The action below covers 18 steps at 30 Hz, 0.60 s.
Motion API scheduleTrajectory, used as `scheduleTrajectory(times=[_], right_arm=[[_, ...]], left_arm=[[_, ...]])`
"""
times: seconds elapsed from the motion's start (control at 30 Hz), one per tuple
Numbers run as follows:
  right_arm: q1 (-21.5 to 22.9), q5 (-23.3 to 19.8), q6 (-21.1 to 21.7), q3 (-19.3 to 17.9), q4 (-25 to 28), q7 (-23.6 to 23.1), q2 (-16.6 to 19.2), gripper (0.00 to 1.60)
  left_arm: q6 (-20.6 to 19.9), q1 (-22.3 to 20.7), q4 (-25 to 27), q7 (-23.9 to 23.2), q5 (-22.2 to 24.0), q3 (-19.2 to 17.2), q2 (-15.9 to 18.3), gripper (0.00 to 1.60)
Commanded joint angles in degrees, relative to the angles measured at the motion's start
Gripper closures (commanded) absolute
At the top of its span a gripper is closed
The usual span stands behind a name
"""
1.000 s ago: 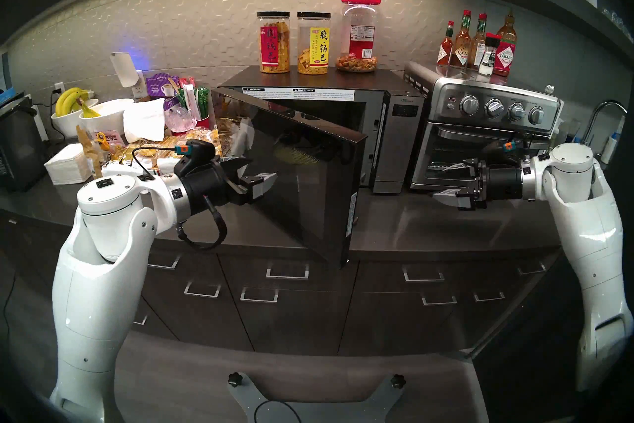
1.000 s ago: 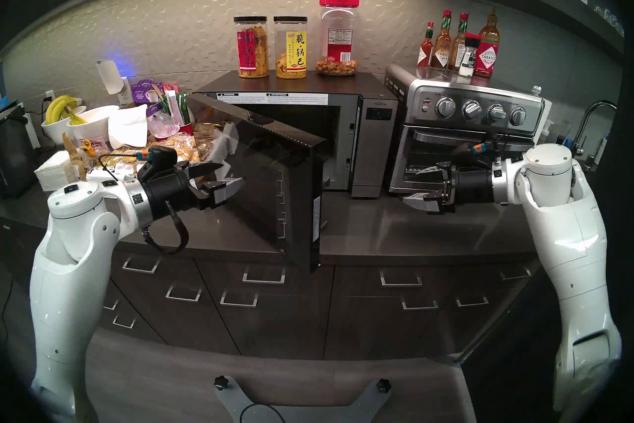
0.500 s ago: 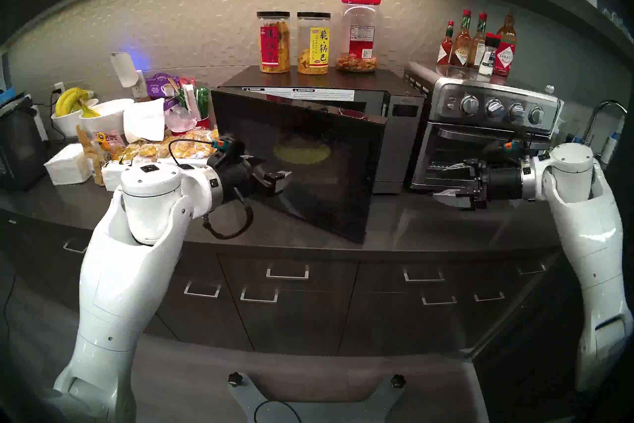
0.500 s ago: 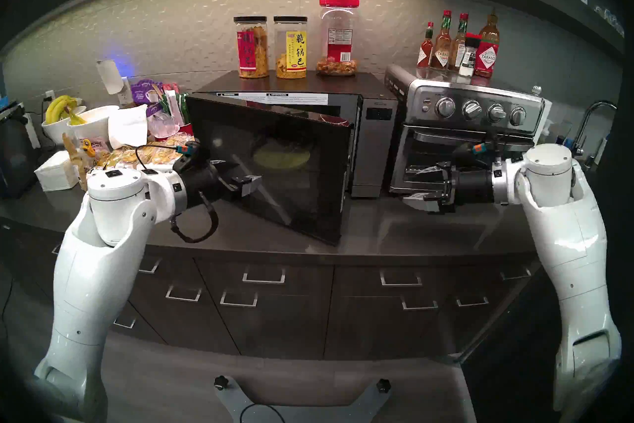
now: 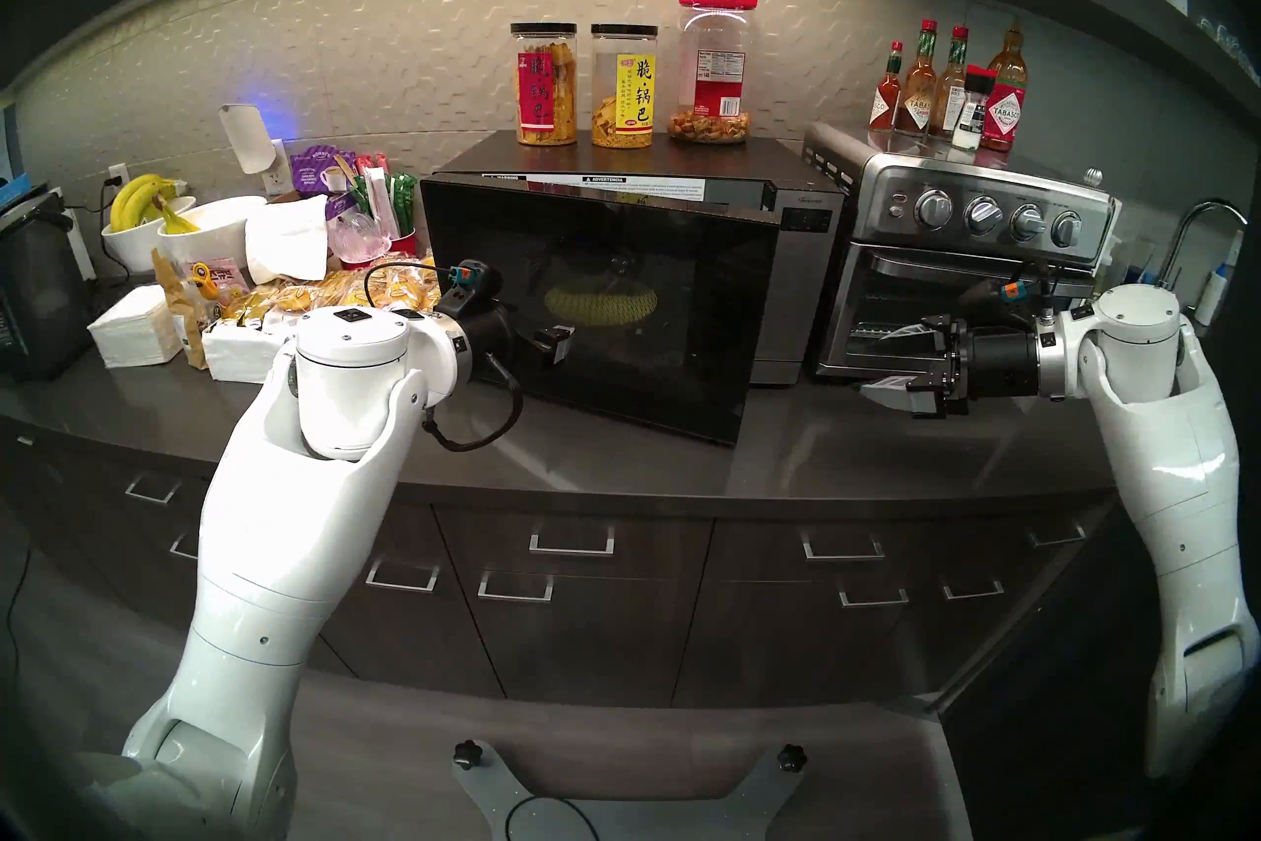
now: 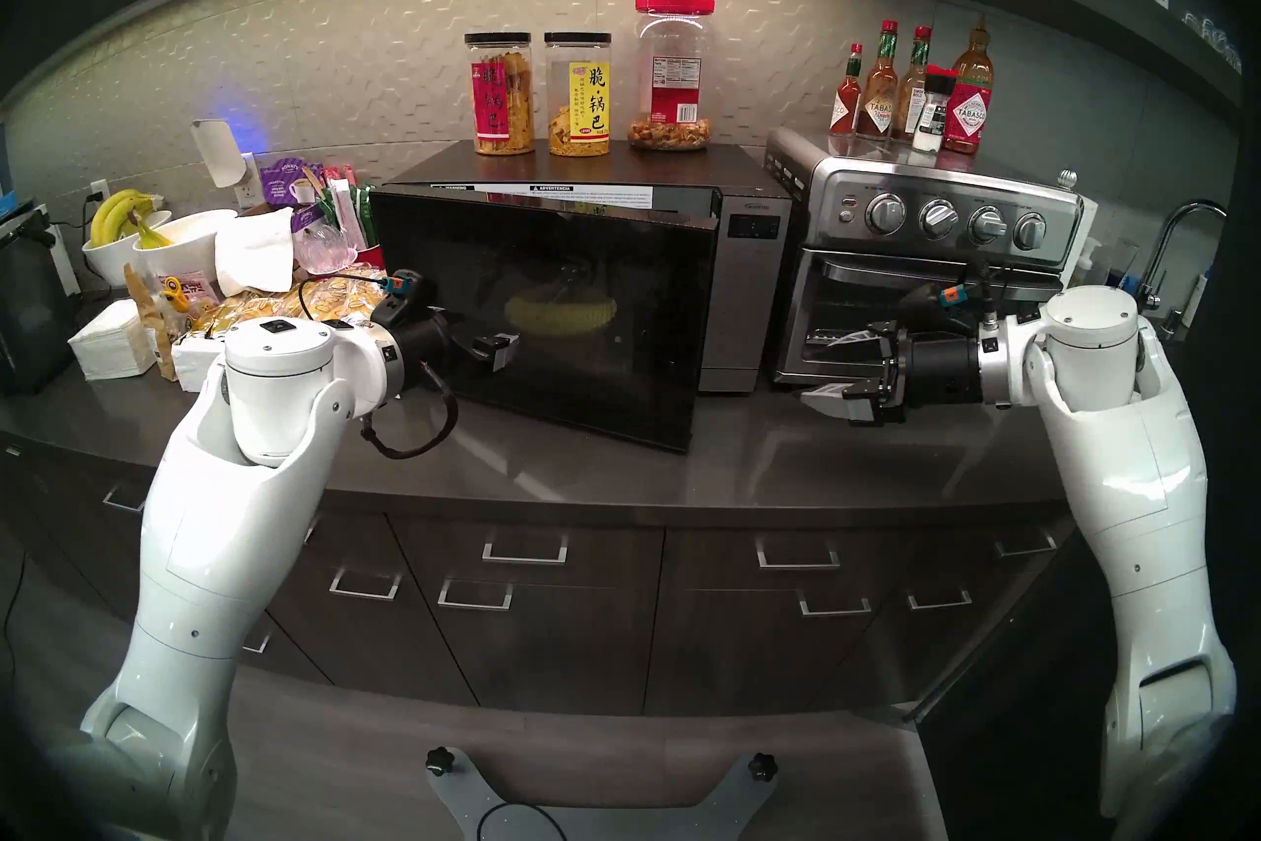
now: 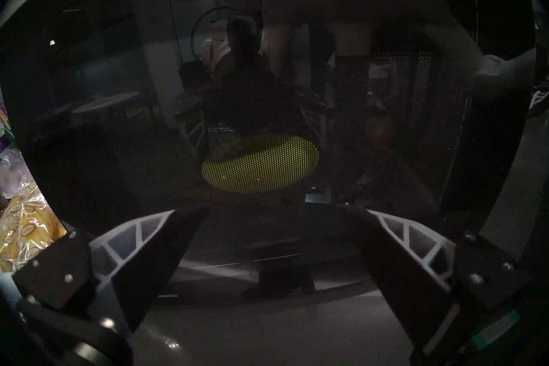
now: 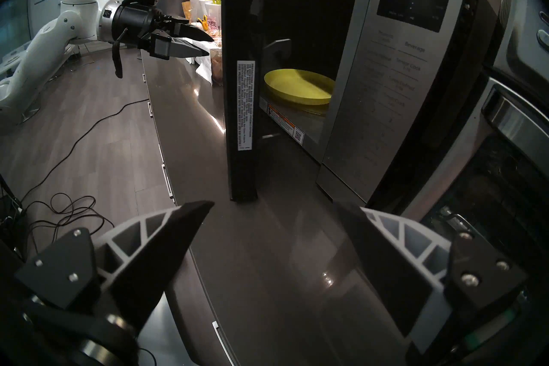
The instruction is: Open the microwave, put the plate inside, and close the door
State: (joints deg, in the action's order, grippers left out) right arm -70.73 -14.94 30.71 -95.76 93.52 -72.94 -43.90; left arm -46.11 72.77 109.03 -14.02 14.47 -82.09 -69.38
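Dark countertop (image 5: 805, 457) carries the boxy brown-cased microwave (image 5: 795, 273); its glossy black glass door (image 5: 648, 341) stands slightly ajar. Round yellow plate (image 8: 297, 86) lies inside. Left gripper (image 7: 274, 225), at the door's 9 o'clock, spread, empty; right gripper (image 8: 279, 225) also spread, empty.

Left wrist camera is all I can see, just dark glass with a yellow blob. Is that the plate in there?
Observer: Yes. The right wrist view sees round the door: the plate lies flat inside the microwave.
Operator: Is the door shut?
Observer: No. From the head views it stands ajar, with a gap at its right edge.
Operator: Where's the other arm?
Observer: The right gripper hangs open and empty in front of the toaster oven, away from the door.
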Motion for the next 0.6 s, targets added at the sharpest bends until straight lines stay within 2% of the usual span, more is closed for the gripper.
scheduleTrajectory(times=[0.0,0.57], right_arm=[[0.69,-0.33,0.18,-0.51,0.28,-0.06,0.09,0.00],[0.69,-0.33,0.19,-0.51,0.28,-0.06,0.09,0.00]], left_arm=[[1.90,-3.95,-0.94,2.26,-1.37,0.10,-1.70,0.00],[7.15,-8.16,-9.69,3.10,-2.91,-0.57,-2.02,0.00]])
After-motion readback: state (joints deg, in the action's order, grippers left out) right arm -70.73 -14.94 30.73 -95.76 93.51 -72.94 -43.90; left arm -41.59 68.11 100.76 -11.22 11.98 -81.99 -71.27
